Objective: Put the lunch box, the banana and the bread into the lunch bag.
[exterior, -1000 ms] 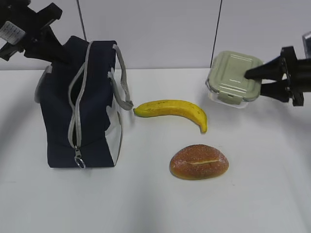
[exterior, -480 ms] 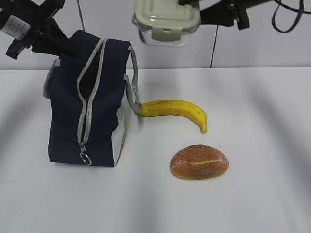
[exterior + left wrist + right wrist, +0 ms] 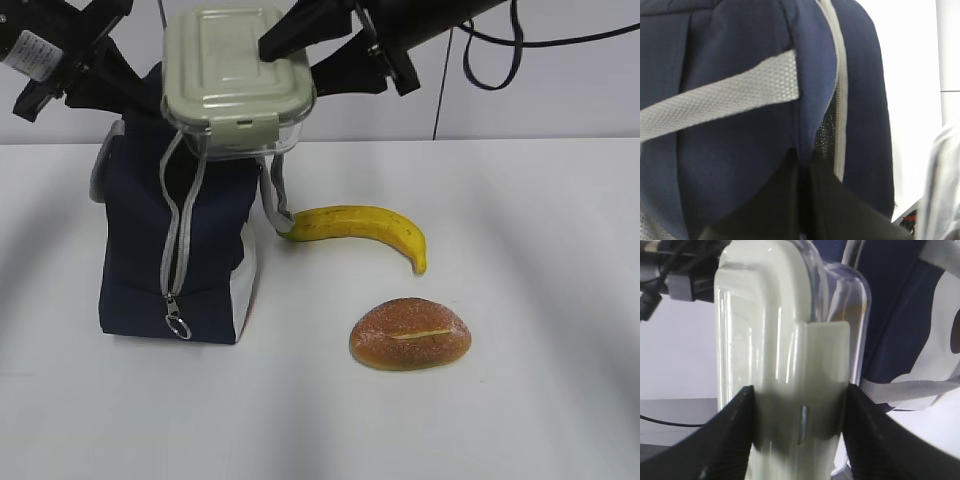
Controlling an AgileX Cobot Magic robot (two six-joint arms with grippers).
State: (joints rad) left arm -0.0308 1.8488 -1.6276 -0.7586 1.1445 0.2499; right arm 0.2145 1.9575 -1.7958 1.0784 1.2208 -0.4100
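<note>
My right gripper is shut on the lunch box, a clear container with a sage-green lid, and holds it in the air right over the top of the lunch bag. In the right wrist view the black fingers clamp the lunch box on both sides. My left gripper is shut on the navy bag's top edge beside the grey zipper. The banana and the bread lie on the table right of the bag.
The white table ends at a pale wall behind. A black cable hangs from the right arm. A grey strap handle hangs down the bag's right side near the banana's tip.
My right gripper has carried the lunch box up from the right side of the table, leftward across the scene, to above the bag. The bag's top has been pulled more upright.
</note>
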